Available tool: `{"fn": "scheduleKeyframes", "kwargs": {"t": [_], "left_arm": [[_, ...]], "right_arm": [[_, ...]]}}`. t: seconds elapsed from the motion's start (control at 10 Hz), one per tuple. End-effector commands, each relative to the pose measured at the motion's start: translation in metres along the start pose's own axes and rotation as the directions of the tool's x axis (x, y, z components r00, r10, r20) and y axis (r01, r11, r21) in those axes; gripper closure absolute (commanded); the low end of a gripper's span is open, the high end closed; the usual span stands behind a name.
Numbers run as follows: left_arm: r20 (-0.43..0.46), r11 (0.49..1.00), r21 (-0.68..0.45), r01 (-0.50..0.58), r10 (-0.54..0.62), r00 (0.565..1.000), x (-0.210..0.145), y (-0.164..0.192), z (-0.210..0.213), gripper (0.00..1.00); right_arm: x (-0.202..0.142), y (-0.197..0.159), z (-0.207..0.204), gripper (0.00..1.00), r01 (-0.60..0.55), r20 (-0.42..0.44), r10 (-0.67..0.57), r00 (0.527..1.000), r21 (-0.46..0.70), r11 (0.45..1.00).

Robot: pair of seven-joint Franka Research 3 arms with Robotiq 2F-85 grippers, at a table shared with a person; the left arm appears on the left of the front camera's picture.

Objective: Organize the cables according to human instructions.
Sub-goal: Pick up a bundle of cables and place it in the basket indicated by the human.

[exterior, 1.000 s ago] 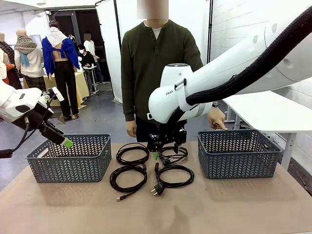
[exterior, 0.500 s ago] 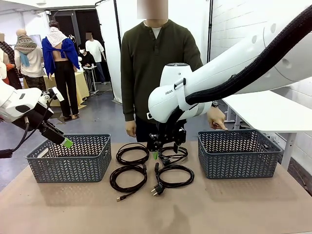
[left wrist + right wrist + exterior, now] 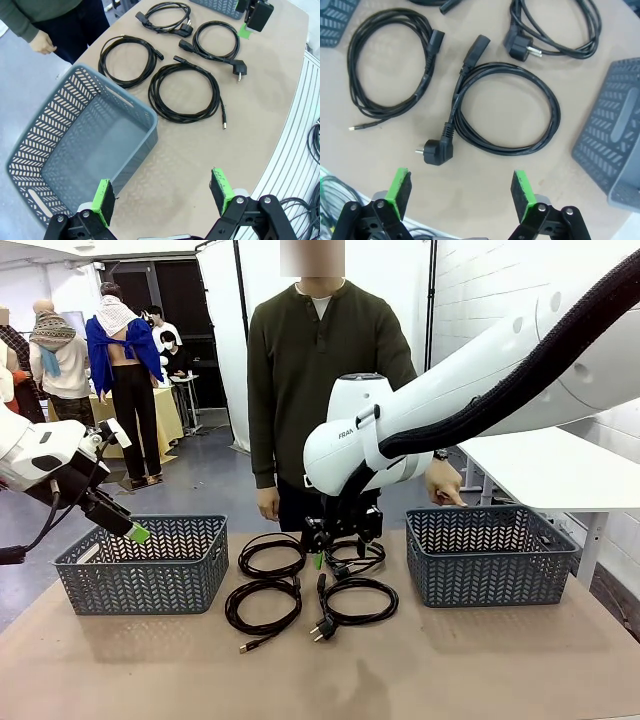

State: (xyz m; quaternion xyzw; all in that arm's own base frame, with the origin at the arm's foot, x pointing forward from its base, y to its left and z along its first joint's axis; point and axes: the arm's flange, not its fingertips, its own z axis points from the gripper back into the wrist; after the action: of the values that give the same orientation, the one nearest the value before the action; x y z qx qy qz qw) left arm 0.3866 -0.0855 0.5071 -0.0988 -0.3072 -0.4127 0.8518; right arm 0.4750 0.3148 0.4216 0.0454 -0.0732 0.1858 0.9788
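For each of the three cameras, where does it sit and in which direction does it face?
Front view: fixed on the robot's side, facing across the table to the human; shows the left gripper and the right gripper.
Left wrist view: on the left wrist, looking down at the left basket and the cables; its own open fingers at the bottom.
Right wrist view: on the right wrist, looking down at the near right cable; its own open fingers at the bottom.
Shared: all three show that cable.
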Motion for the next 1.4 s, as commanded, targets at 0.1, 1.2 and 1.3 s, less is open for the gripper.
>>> {"fn": "scheduleKeyframes", "kwargs": {"t": [0.1, 1.2, 1.3], "left_arm": [[0.011, 1.000, -0.006, -0.010, 0.010, 1.000, -0.001, 0.002, -0.001, 0.00], [0.011, 1.000, -0.006, -0.010, 0.010, 1.000, -0.001, 0.002, -0.001, 0.00], [0.011, 1.000, -0.006, -0.010, 0.010, 1.000, -0.001, 0.002, -0.001, 0.00]], "right_arm": [[-0.009, 0.001, -0.028, 0.00, 0.085, 0.019, -0.085, 0.996, -0.017, 0.996], [0.011, 0.013, -0.079, 0.00, 0.169, -0.040, -0.173, 0.984, -0.079, 0.982], [0.009, 0.015, -0.078, 0.00, 0.159, -0.040, -0.163, 0.986, -0.084, 0.984]]}}
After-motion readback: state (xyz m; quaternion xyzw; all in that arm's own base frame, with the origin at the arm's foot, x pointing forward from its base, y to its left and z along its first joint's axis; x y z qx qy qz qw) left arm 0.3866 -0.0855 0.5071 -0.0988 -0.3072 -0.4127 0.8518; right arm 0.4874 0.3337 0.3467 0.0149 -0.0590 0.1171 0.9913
